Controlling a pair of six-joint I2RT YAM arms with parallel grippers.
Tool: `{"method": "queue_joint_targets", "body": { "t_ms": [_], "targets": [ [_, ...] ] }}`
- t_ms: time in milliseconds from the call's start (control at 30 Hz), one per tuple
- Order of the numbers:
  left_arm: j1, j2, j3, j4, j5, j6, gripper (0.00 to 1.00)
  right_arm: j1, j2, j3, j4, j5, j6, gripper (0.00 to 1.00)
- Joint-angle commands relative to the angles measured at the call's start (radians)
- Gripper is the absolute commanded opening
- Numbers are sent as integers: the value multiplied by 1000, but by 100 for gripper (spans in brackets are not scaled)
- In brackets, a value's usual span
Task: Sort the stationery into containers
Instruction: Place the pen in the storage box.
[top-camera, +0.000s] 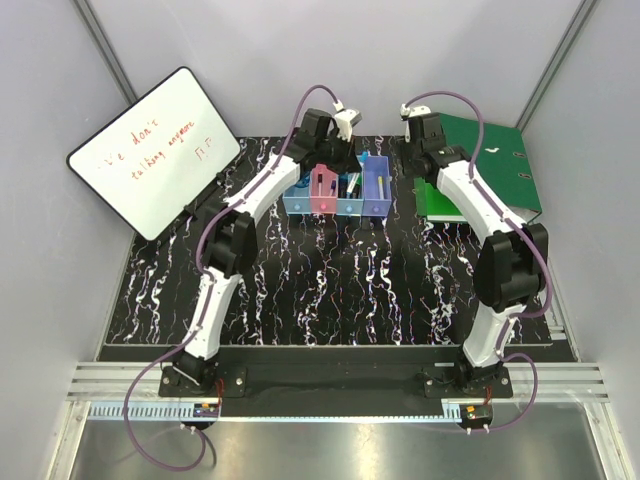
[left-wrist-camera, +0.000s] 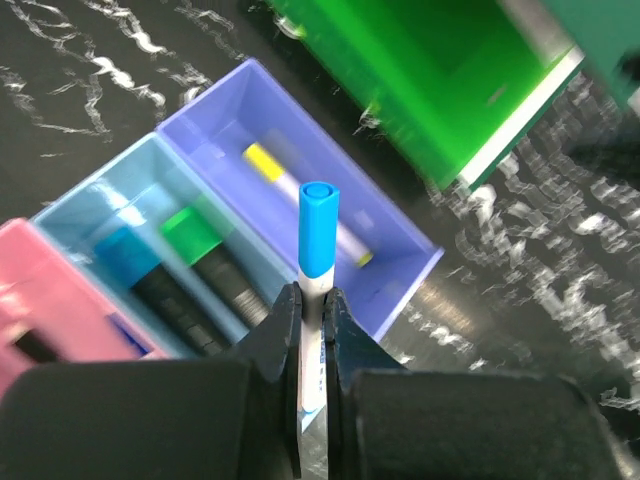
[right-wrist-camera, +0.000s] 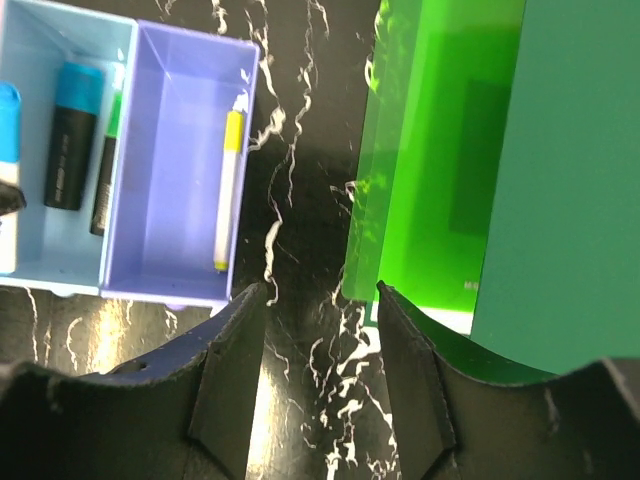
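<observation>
Left gripper (left-wrist-camera: 312, 300) pinching slim white marker with blue cap (left-wrist-camera: 318, 225) | light-blue rectangular plastic bin (left-wrist-camera: 85, 205) below, at nine o'clock of cap, holds capped pens (left-wrist-camera: 160, 285) | likely best: centre over the purple bin, lower, tilt flat, then release | right gripper (right-wrist-camera: 320, 300) parted, empty.

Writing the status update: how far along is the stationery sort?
Done: yellow-capped marker in the purple bin; two black markers in the light blue bin. In hand: left gripper shut on a blue-capped marker over the bins; right gripper open, empty. Left: dropping that marker; no other loose items visible.
</observation>
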Motion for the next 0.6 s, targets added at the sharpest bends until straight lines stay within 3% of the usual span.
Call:
{"method": "queue_joint_targets", "body": {
  "t_ms": [0,233,567],
  "targets": [
    [-12,6,39,194,92,-230,0,1,-67,-32,-2,19,28,56],
    [-26,56,42,313,103,-383,0,3,-75,-42,-5,9,44,56],
    [-86,101,0,362,-110,-276,0,-8,-124,-60,-9,-37,110,57]
  ]
}}
